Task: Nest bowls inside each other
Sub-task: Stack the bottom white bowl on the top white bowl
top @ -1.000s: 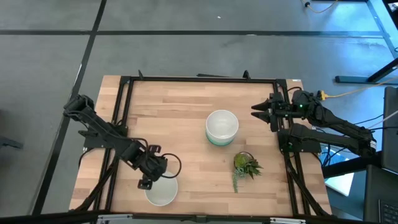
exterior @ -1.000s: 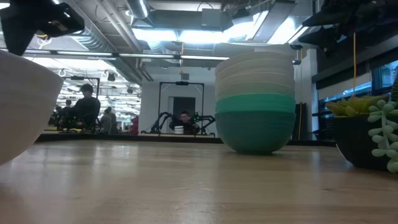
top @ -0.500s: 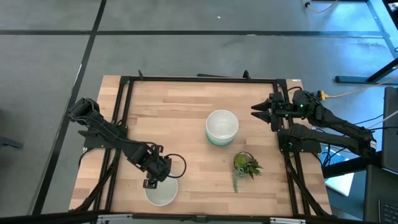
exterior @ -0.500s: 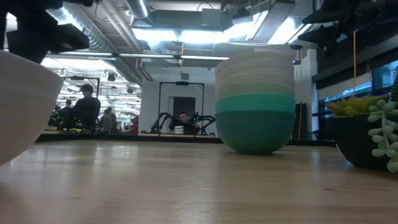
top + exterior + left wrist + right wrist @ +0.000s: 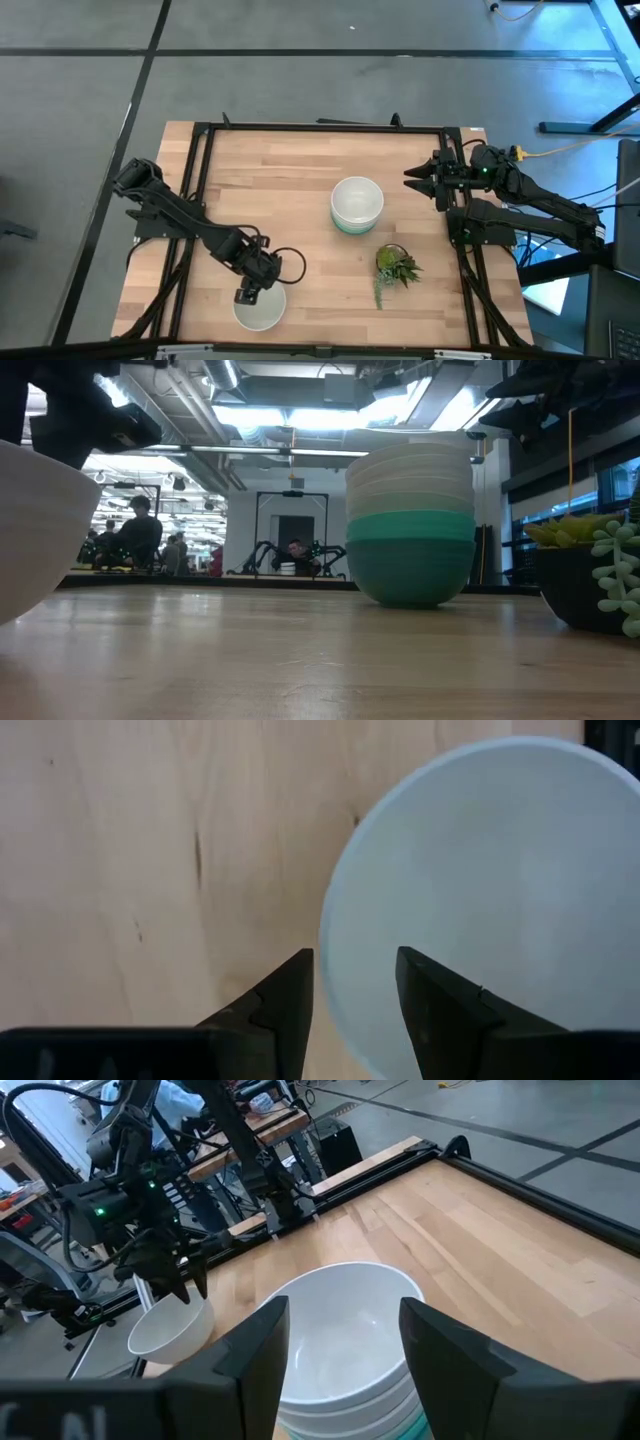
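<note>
a pale butcher-block wooden desk (image 5: pixel 290 190) framed by black rails sits on a grey floor, with a lit workshop showing behind it in the low view. the left gripper (image 5: pixel 247 296) points down over the desk's near left part, its two dark fingers (image 5: pixel 288 992) parted, one on each side of the rim of a lone smooth white round bowl (image 5: pixel 260 306); from the wrist view they straddle the rim but whether they touch it cannot be told. that bowl stands upright on the desk near the front edge. well apart, near the desk's middle, stands a nested stack of smooth round bowls (image 5: pixel 356 205), white ones on top, bright teal and darker teal below. near the stack, toward the front right, is a small spiky green plant in a dark pot (image 5: pixel 395 267). the right gripper (image 5: pixel 418 176) waits above the desk's right edge, fingers partly open, aimed toward the stack.
</note>
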Robot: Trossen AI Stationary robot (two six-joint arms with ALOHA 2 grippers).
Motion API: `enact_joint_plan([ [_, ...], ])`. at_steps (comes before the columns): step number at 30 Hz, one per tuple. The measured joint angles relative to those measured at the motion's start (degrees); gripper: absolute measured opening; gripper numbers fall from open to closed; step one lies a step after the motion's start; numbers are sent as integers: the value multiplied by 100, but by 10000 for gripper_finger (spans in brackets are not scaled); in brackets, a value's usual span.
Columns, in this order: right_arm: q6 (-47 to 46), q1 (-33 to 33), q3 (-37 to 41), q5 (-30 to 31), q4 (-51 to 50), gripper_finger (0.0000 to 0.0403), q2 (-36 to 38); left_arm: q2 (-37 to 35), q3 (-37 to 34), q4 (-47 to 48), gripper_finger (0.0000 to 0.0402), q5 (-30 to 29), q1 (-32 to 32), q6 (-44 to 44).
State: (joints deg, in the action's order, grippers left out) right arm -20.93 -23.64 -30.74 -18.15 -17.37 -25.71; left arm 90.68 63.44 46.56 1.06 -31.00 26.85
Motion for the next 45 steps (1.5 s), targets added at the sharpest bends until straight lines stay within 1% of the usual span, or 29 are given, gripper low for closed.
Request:
enact_joint_plan([
  [5,-2,-2,0,0,-2,193,0,271,0,-60,138,110,15,-37],
  [12,-4,-2,0,0,-4,193,0,606,0,-59,138,114,13,-44],
  [20,-4,-2,0,0,-4,193,0,611,0,-138,138,105,13,141],
  [29,-4,-2,0,0,-4,193,-2,611,0,-135,133,-3,13,94],
  [32,-6,-2,0,0,-4,193,-2,611,0,-127,118,-5,13,94],
  [34,-4,-2,0,0,-4,193,-2,611,0,-124,100,-5,13,93],
  [42,-4,-2,0,1,-4,193,-2,608,0,-131,10,-1,14,122],
  [45,-4,-2,0,2,-5,193,-2,598,0,-135,8,-2,45,130],
])
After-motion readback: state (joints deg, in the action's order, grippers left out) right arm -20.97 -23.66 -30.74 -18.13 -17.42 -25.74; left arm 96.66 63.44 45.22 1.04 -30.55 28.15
